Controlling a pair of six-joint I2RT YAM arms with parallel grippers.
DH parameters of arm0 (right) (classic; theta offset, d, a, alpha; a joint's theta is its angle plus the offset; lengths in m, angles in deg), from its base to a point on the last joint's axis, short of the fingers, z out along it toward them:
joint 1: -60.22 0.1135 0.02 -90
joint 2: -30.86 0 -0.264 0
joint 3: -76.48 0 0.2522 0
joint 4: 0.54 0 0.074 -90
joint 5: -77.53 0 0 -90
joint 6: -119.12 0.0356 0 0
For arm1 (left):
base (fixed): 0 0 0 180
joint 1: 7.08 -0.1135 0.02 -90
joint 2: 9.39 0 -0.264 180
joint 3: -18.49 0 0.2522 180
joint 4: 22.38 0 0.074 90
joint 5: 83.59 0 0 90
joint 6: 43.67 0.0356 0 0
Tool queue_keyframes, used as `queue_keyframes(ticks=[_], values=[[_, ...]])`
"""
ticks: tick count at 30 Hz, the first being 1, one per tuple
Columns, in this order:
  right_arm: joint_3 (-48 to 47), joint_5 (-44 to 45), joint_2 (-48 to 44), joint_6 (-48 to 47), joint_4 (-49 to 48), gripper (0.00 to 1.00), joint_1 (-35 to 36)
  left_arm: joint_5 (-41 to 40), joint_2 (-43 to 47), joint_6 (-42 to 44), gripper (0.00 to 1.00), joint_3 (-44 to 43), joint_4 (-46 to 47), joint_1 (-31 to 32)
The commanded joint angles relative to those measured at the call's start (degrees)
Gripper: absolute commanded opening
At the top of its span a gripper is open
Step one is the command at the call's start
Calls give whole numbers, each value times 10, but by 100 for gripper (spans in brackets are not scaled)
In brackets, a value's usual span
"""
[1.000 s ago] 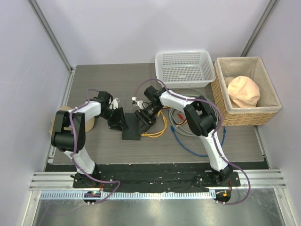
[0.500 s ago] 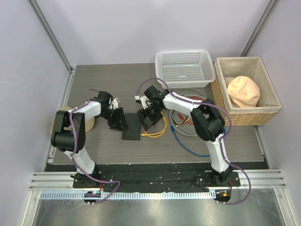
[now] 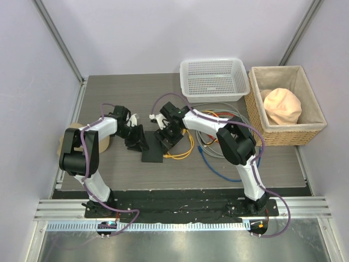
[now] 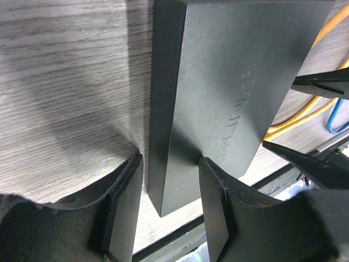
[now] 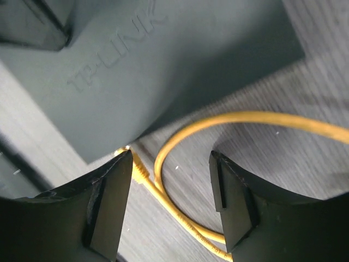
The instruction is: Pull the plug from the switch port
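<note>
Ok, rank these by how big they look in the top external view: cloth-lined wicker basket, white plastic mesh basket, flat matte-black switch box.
1. Cloth-lined wicker basket
2. White plastic mesh basket
3. Flat matte-black switch box, clearly the smallest

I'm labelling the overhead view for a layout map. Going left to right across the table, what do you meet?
Tan round object → switch → yellow cable → blue cable → wicker basket.

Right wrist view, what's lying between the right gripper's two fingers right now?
The right wrist view shows the yellow cable looping between the fingers, its plug end by the switch; bare table beneath.
</note>
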State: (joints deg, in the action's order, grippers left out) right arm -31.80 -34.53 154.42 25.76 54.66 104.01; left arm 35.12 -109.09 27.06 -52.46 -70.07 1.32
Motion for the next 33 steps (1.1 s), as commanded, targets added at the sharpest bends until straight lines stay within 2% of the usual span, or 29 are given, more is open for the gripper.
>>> queue_keyframes(ticks=[1,4,12,15,19,21,22,23,25,27,31,33], values=[[-22,151,33,-17,-5,67,37,-52,2,12,49,1,15,5],[-7,245,42,-21,-12,63,52,-55,4,13,49,1,15,5],[24,366,57,-73,7,58,40,-57,6,13,49,0,20,6],[51,379,24,-75,-11,56,5,-55,4,13,49,-4,15,5],[52,389,-20,-80,-16,53,-84,-52,14,7,49,-6,5,5],[45,286,-45,-79,-6,53,-116,-52,19,4,49,-4,9,5],[40,232,-67,-82,13,56,-126,-52,21,4,49,-1,10,5],[27,128,-80,-95,22,58,-132,-53,21,4,49,1,11,5],[21,-2,-114,-117,36,63,-127,-56,21,3,49,1,13,5],[-1,-131,-123,-182,67,66,-101,-56,18,4,49,2,13,5],[-12,-204,-88,-213,111,67,-72,-66,11,12,49,-4,12,5],[-29,-243,-39,-213,132,66,-72,-74,9,17,49,-7,4,5]])
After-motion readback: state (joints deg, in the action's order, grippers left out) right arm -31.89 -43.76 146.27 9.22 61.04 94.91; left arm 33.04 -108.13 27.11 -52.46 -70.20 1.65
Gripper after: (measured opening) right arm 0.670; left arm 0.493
